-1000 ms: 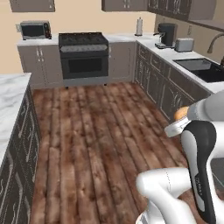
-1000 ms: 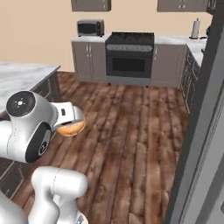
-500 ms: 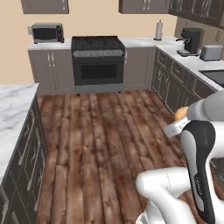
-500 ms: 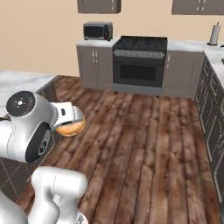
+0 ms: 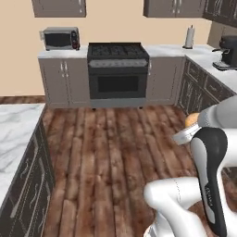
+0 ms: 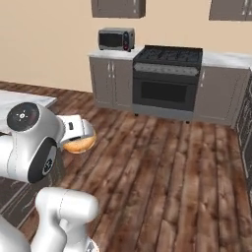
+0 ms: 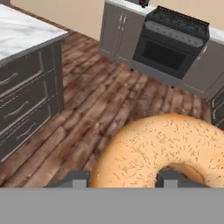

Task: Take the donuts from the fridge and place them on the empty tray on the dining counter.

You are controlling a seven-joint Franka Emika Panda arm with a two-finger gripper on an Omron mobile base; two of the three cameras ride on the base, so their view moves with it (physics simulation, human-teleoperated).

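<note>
The claw (image 7: 120, 178) is clamping the orange-tan seeded bagel (image 7: 162, 148) between its fingertips (image 7: 75, 178), carrying it in the air above the wooden floor (image 5: 106, 152), with the marble counter (image 7: 22, 30) lying off to one side and the stove (image 6: 167, 78) standing against the far wall.

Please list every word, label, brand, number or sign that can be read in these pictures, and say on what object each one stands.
No text can be read in these pictures.
Small marking on the dark part of the robot arm: too small and blurred to read.
Microwave, stove, bagel: no lettering visible.
</note>
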